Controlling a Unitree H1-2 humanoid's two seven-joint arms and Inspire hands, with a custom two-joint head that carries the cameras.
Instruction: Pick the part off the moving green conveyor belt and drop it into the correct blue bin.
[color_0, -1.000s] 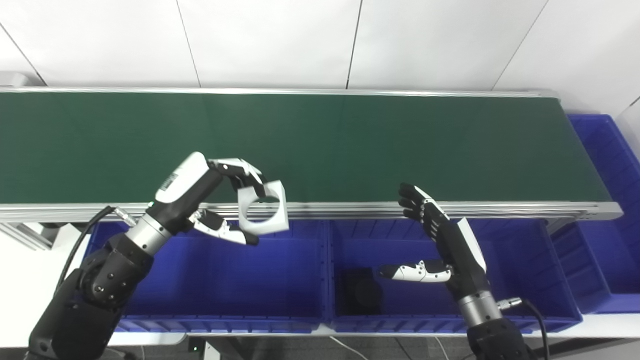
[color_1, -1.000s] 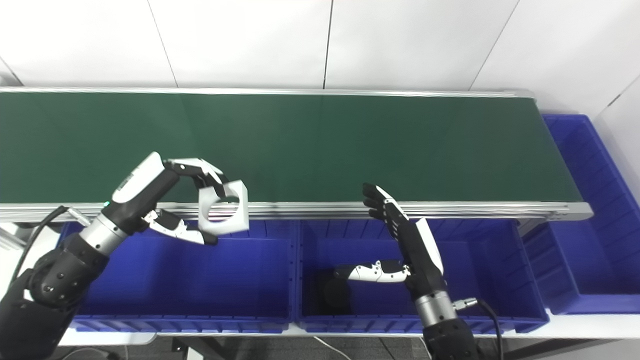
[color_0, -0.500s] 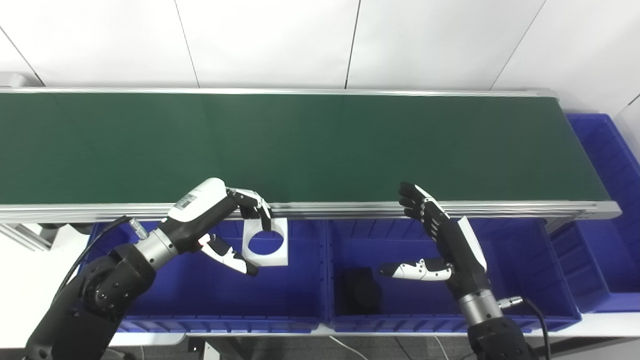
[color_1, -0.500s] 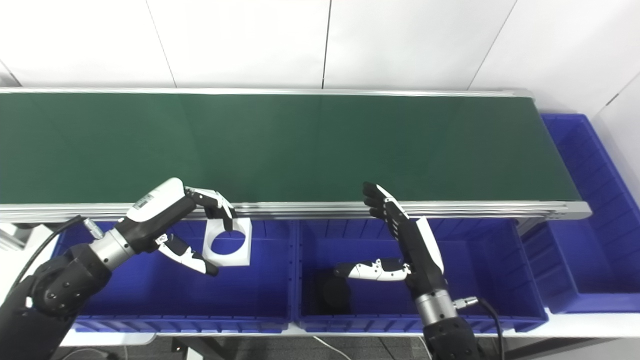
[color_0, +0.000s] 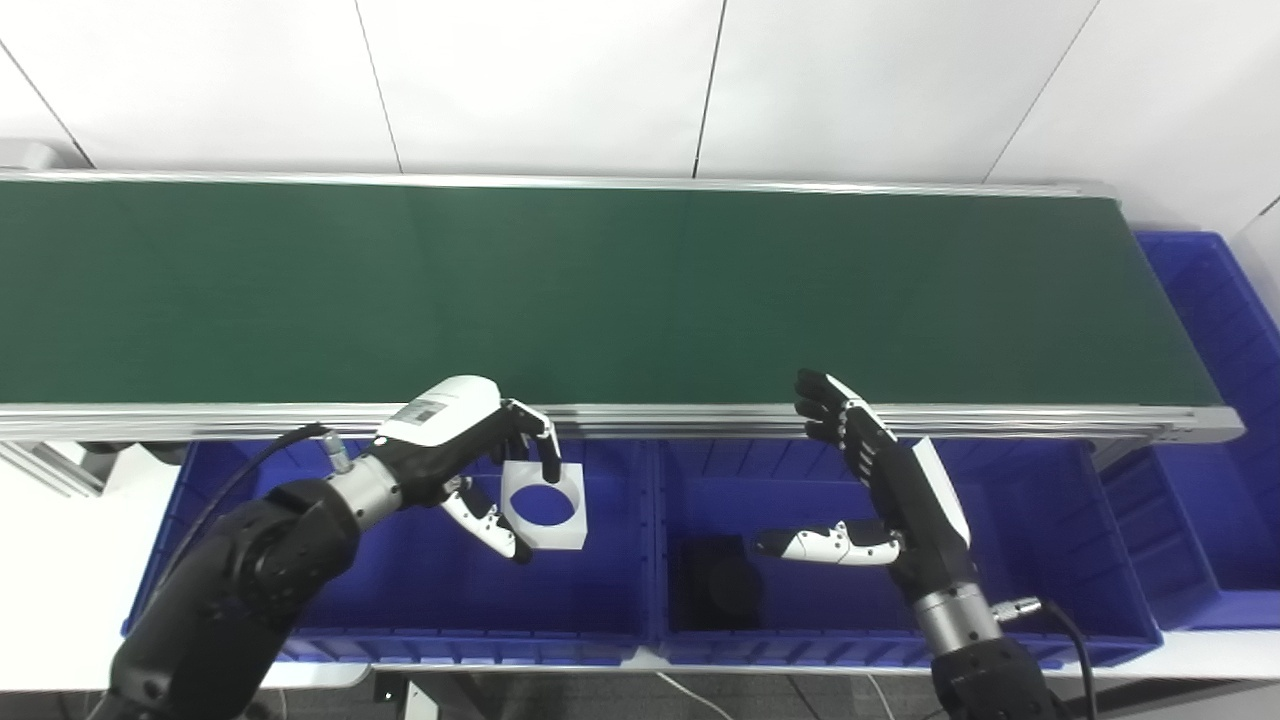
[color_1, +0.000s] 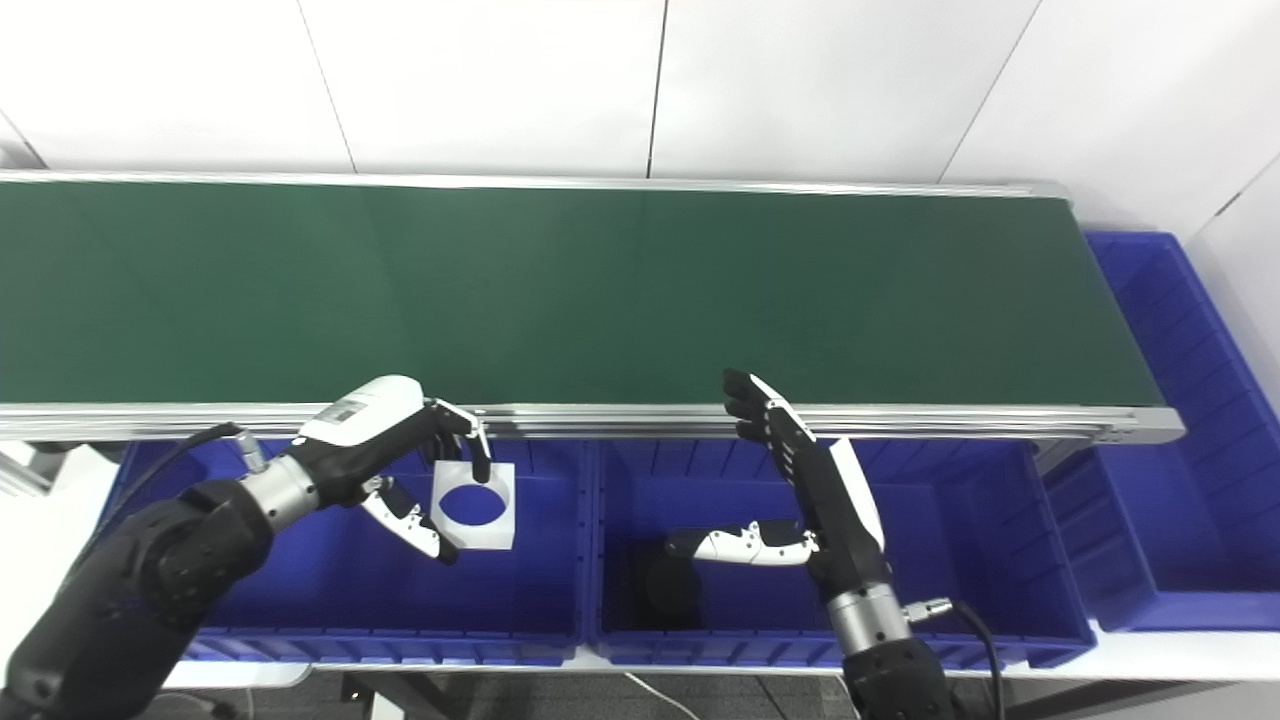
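Note:
The part is a white square block with a round hole (color_0: 572, 537). My left hand (color_0: 455, 450) is shut on it, fingers hooked over its top edge and thumb at its lower left corner. It hangs over the left blue bin (color_0: 400, 590), near that bin's right wall. My right hand (color_0: 890, 490) is open and empty, fingers straight, above the middle blue bin (color_0: 1050, 540), just in front of the conveyor rail. The green conveyor belt (color_0: 640, 290) carries nothing in view.
A black part (color_0: 725, 590) lies in the middle bin at its left end. A third blue bin (color_0: 1225, 420) stands at the right end of the belt. The metal rail (color_0: 650, 418) runs between the belt and the bins.
My left hand has carried the white part from above the belt's front rail down and toward me to above the left bin. My right hand has stayed still.

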